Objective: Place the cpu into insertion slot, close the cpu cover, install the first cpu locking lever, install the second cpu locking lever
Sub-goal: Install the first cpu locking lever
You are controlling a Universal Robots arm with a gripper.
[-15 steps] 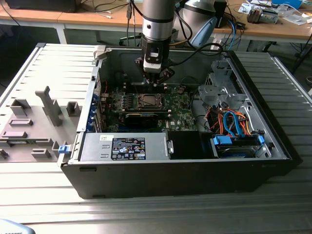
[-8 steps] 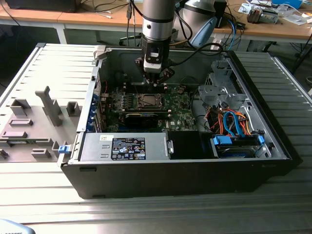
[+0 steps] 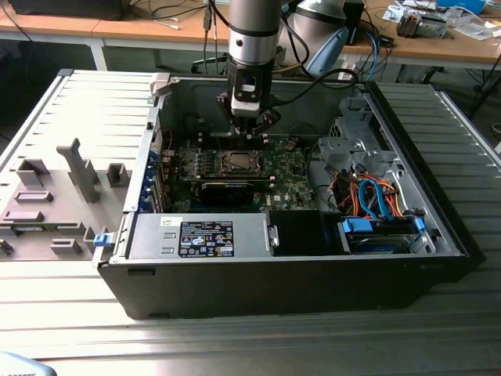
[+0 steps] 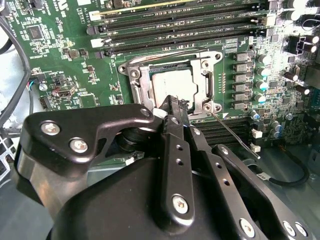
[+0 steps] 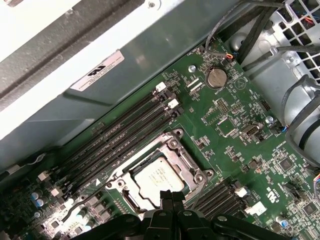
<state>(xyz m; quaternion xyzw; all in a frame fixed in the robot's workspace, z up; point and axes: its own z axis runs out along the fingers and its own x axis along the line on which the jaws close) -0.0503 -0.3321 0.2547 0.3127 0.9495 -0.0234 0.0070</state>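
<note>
The cpu (image 4: 172,82) lies flat in the insertion slot (image 4: 133,73) on the green board, its grey-beige face showing through the window of the cpu cover (image 4: 145,92), which lies down over it. In the first wrist view the cpu (image 5: 159,179) sits the same way inside the silvery cover (image 5: 189,170). My gripper (image 4: 172,101) hangs just above the socket's edge with its black fingers pressed together and nothing between them. A thin wire locking lever (image 4: 233,135) sticks out slantwise from the socket's corner, unlatched. In the exterior view my gripper (image 3: 250,135) hovers above the socket (image 3: 237,162).
Long black memory slots (image 5: 125,132) run along one side of the socket. A row of capacitors (image 4: 262,72) stands beside it. The case's grey wall (image 5: 115,75) rises close behind the board. The drive cage with orange and blue cables (image 3: 376,196) fills the exterior view's right.
</note>
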